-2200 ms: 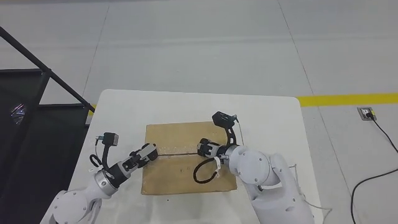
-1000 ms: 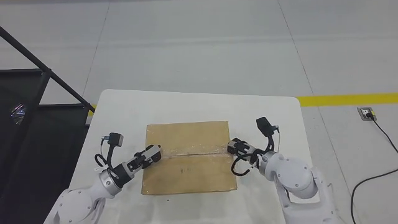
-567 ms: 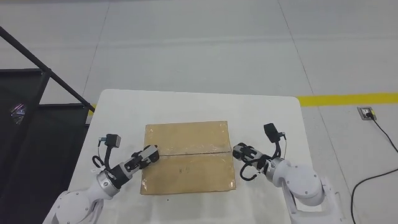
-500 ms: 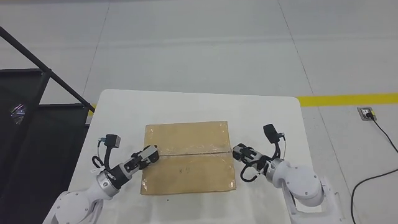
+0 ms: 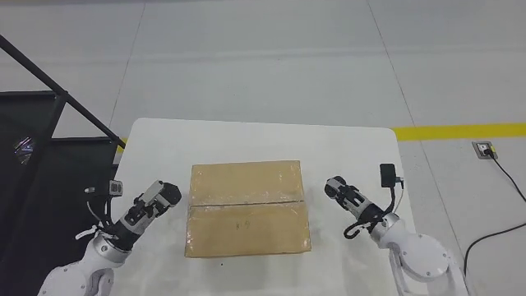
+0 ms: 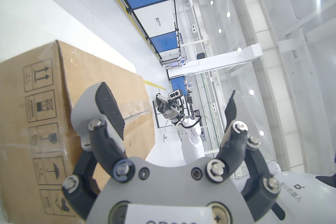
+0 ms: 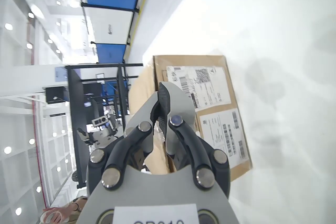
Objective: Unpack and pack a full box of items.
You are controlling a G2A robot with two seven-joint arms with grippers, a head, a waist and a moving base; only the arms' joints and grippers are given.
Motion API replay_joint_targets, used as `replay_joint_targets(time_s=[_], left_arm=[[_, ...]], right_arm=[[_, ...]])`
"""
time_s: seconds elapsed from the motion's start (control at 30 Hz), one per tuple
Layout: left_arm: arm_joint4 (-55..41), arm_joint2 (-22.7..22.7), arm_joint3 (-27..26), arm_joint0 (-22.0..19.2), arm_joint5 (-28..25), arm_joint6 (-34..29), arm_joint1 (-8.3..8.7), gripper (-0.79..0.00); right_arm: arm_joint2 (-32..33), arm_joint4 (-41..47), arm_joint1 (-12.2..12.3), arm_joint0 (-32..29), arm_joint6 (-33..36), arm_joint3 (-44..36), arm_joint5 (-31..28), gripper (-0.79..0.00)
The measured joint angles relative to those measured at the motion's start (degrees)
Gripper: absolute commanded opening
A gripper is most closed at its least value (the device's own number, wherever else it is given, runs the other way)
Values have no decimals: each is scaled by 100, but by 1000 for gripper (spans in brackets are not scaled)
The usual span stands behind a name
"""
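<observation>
Box (image 5: 246, 207): a brown cardboard carton lying flat on the white desk (image 5: 246, 136), around the middle of the desk and nearer its front edge than its back. Its long axis runs from side to side, so one short end faces each arm. The top flaps are down and meet in a seam along that same axis, where the strip of clear tape (image 5: 246, 205) has been slit open. The end facing the left arm carries a column of printed handling symbols (image 6: 39, 104). The end facing the right arm carries white shipping labels (image 7: 202, 93). The left hand (image 5: 167, 191) is just beside the left end, level with the seam, with its fingers spread wide apart, holding nothing and not touching the carton. The right hand (image 5: 333, 185) is near the right end, clear of the cardboard, with its fingers pressed together and nothing between them.
</observation>
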Motion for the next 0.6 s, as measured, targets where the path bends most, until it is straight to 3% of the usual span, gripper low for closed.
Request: replay_joint_targets(time_s=[0.1, 0.13, 0.3, 0.4, 0.5, 0.6], left_arm=[[-253, -246, -33, 196, -108, 26, 2, 0], [-289, -298, -41, 244, -125, 23, 3, 0], [-295, -318, -44, 265, -129, 16, 4, 0], [-294, -317, -44, 264, -129, 16, 4, 0], [-294, -317, -44, 264, -128, 16, 4, -1], [-294, -317, -44, 264, -128, 16, 4, -1]], right_arm=[[35, 225, 0, -31, -53, 33, -387, 0], [32, 195, 0, -29, -48, 32, -322, -553], [29, 172, 0, -26, -43, 30, -220, -249], [30, 173, 0, -26, -43, 30, -223, -123], [30, 173, 0, -27, -43, 30, -223, -38], [30, 173, 0, -27, -43, 30, -223, -4]])
